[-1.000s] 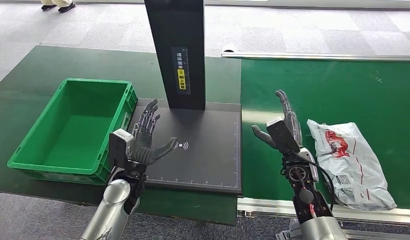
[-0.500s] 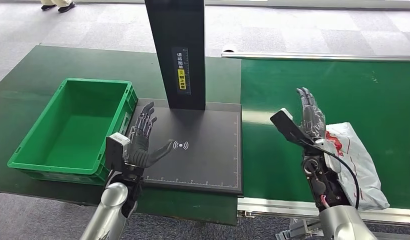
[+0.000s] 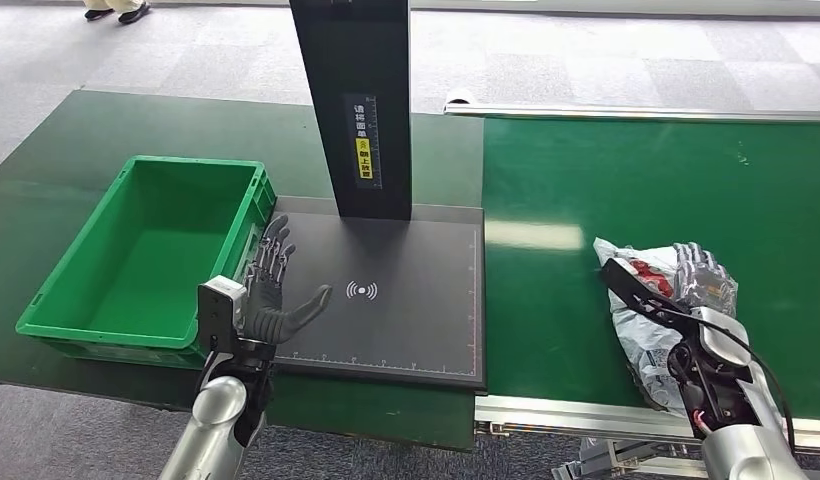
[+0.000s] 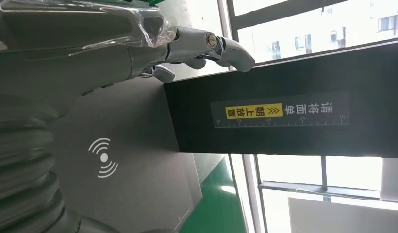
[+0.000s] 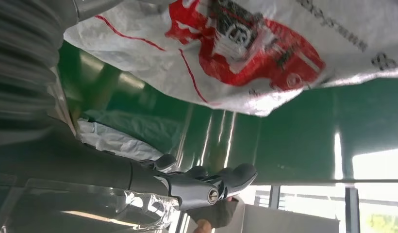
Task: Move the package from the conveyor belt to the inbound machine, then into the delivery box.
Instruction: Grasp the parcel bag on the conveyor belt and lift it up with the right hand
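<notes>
The package [image 3: 641,310] is a white plastic bag with red print, lying on the green conveyor belt [image 3: 626,180] near its front edge. My right hand [image 3: 702,276] is down on the bag's far right side, fingers stretched out over it and not curled in. From the right wrist, the bag [image 5: 245,43] lies close by the thumb side of that hand [image 5: 139,179]. My left hand [image 3: 271,292] hovers open over the left edge of the inbound machine's black plate [image 3: 406,320]. The green delivery box [image 3: 146,260] stands empty to the left.
The machine's black column [image 3: 351,100] rises at the back of the plate, also seen past my left hand [image 4: 90,43] as the column [image 4: 284,116]. A metal rail [image 3: 546,412] edges the belt's front. A person's feet [image 3: 114,10] are far off on the floor.
My right hand has swung right and down from beside the package onto it, and the bag has bunched up toward the left. My left hand has sunk a little, back and left.
</notes>
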